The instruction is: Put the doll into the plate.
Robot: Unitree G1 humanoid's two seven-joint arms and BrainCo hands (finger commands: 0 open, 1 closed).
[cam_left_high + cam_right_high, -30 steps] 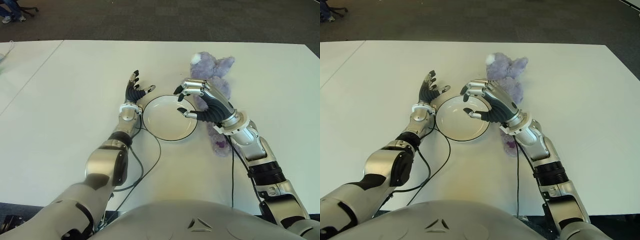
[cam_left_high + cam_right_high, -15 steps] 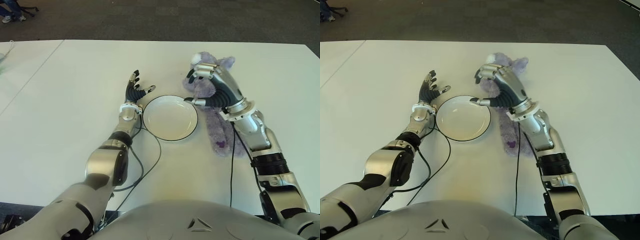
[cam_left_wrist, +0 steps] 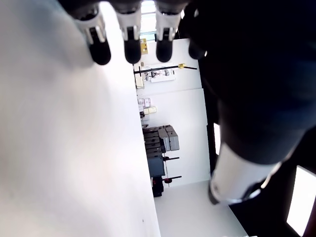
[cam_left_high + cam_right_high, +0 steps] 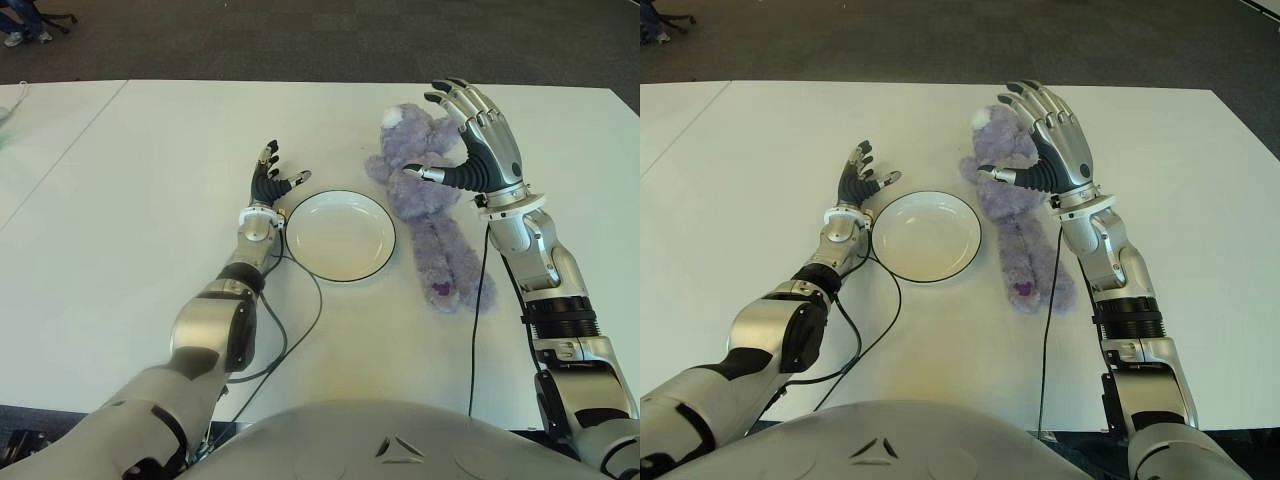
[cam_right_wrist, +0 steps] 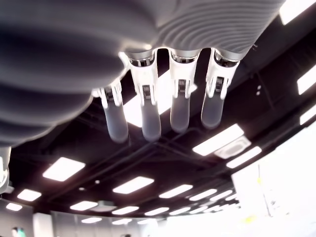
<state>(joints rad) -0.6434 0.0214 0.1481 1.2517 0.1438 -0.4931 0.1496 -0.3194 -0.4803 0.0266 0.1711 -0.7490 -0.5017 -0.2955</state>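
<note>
Cable: a dark cable point(image 4: 300, 330) loops on the white surface point(image 4: 120, 250) near the robot's body, running up along the left forearm toward the plate's near-left rim.
Plate: the white plate point(image 4: 340, 236) with a dark rim sits flat on the surface, between the two hands; its bowl holds nothing.
Left hand: the left hand point(image 4: 272, 185) shows just to the left of the plate, at its far-left rim, palm turned inward, fingers spread and holding nothing. I cannot tell whether a fingertip touches the rim.
Doll: the purple plush doll point(image 4: 425, 200) lies stretched out on the surface just to the right of the plate, outside it, head at the far end and legs pointing toward the robot. One arm reaches toward the plate's far-right rim.
Right hand: the right hand point(image 4: 478, 140) is raised over the doll's upper body, fingers extended and fanned, thumb pointing toward the doll's chest. It grips nothing; the right wrist view shows the straight fingers point(image 5: 148, 113) against ceiling lights.
</note>
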